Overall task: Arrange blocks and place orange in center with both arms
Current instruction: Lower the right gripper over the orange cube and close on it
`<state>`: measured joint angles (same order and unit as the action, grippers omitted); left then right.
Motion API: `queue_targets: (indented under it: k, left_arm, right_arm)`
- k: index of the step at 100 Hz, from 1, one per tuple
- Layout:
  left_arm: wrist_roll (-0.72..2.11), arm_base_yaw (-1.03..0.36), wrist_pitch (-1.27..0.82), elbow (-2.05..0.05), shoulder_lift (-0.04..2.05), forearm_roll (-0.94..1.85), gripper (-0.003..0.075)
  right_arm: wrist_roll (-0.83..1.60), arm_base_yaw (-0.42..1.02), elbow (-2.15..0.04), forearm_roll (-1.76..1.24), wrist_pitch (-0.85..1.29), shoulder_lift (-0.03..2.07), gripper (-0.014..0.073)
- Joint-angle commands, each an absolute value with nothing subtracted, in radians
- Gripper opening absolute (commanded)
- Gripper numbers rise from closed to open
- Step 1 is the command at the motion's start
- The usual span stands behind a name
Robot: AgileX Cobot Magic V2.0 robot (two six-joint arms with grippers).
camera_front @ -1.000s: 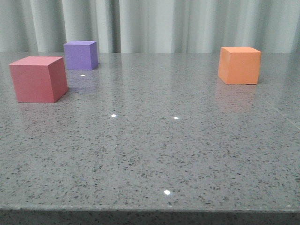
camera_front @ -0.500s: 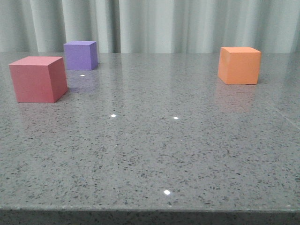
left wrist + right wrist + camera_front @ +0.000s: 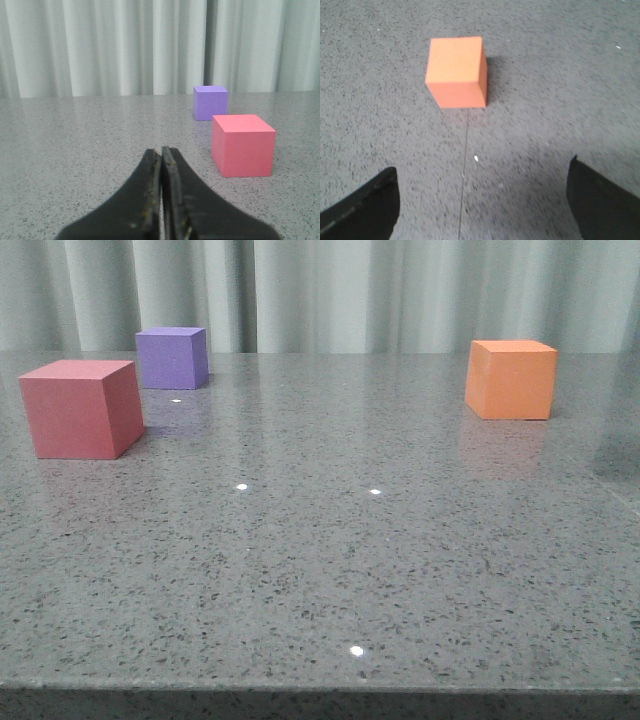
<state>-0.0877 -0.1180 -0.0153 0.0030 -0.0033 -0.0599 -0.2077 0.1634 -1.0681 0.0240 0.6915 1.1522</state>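
Here the left pincer [image 3: 161,165] is clenched empty, the right pincer [image 3: 482,200] released short of the orange cube [image 3: 457,71].

Curtained lab: speckled table [image 3: 320,570], curtain [image 3: 320,290]

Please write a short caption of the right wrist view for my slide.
Open right claw above the grey table, orange cube ahead, not yet grasped.
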Motion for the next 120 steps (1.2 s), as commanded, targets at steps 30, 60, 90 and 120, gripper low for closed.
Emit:
queue_targets:
  k: [30,60,90,120]
  left_arm:
    - [-0.092,-0.116,0.066,0.044,-0.041,-0.059,-0.0020]
    - [-0.092,-0.116,0.066,0.044,-0.041,-0.059,-0.0020]
    - [-0.092,-0.116,0.066,0.044,-0.041,-0.059,-0.0020]
    - [-0.092,-0.116,0.066,0.044,-0.041,-0.059,-0.0020]
  right_arm:
    - [-0.195,0.177,-1.382,0.025,0.636,1.486,0.0664]
    - [-0.195,0.177,-1.549,0.025,0.667,1.672,0.0664]
    - [-0.195,0.177,-1.566,0.025,0.669,1.769,0.0664]
    - [-0.195,0.177,-1.566,0.025,0.696,1.790,0.0508]
